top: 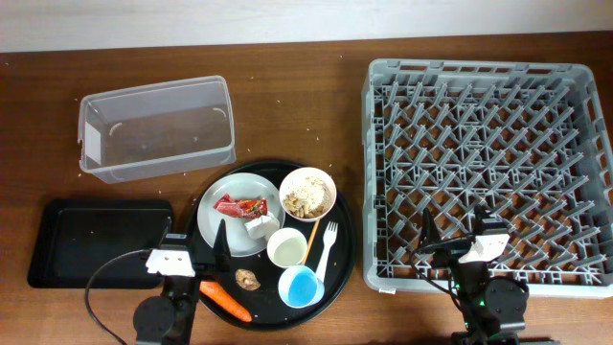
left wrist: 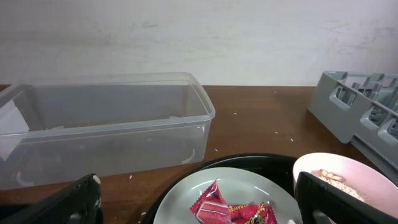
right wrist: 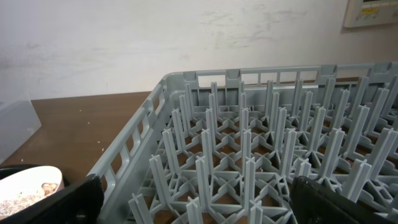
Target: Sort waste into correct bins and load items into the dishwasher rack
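Left gripper point(top: 196, 241) spread wide, nothing held, poised at white plate point(top: 226, 188) on round tray point(top: 342, 251), desk near edge. Red snack wrapper point(top: 239, 205) lies on plate: to be pinched at raised crumple, plate left undisturbed. Right gripper point(top: 457, 230) spread wide, empty, over dishwasher rack point(top: 488, 72).

Grey is shown by the large square plastic dishwasher rack point(top: 479, 69), patterned as a lattice of pegs. Brown is seen on the wooden table point(top: 306, 105). The rectangular plastic tub point(top: 158, 134) is clear. Black is shared by the shallow rectangular tray point(top: 101, 241) and the big round tray point(top: 340, 254). A red snack wrapper point(top: 239, 206), white round plate point(top: 251, 187), beige crumbly scraps point(top: 306, 196), pale pink bowl point(left wrist: 373, 180), orange carrot point(top: 225, 300), small light-blue cup point(top: 300, 286) and small white cup point(top: 286, 247) are noted.
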Controlling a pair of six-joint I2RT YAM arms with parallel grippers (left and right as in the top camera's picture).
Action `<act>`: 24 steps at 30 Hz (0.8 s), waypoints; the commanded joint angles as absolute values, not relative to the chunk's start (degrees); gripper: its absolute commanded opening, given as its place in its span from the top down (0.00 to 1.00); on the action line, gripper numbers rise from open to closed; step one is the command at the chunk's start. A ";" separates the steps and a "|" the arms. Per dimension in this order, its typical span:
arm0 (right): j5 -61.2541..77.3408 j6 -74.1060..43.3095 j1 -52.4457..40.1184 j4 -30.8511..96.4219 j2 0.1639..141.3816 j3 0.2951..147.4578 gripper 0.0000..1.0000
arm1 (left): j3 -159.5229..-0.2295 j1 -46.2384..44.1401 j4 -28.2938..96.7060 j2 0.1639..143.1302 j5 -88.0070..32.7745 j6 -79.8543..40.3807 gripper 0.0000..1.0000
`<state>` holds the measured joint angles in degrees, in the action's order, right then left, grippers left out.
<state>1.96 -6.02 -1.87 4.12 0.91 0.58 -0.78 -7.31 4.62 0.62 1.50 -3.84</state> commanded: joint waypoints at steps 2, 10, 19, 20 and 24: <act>1.43 -6.00 -2.24 4.47 0.32 0.32 0.01 | -0.54 -7.07 4.80 0.34 0.67 -2.72 0.01; 1.43 -6.00 -2.24 4.47 0.32 0.32 0.02 | -0.54 -7.07 4.80 0.34 0.67 -2.72 0.01; 1.43 -6.00 -2.24 4.49 0.32 0.32 0.02 | -0.54 -7.07 4.82 0.36 0.67 -2.72 0.01; 1.43 -6.00 -2.24 4.49 0.32 0.32 0.02 | -0.54 -7.07 4.82 0.34 0.67 -2.72 0.01; 1.48 -6.02 -2.24 4.47 0.32 0.32 0.02 | -0.54 -7.07 3.73 0.34 1.10 -2.72 0.01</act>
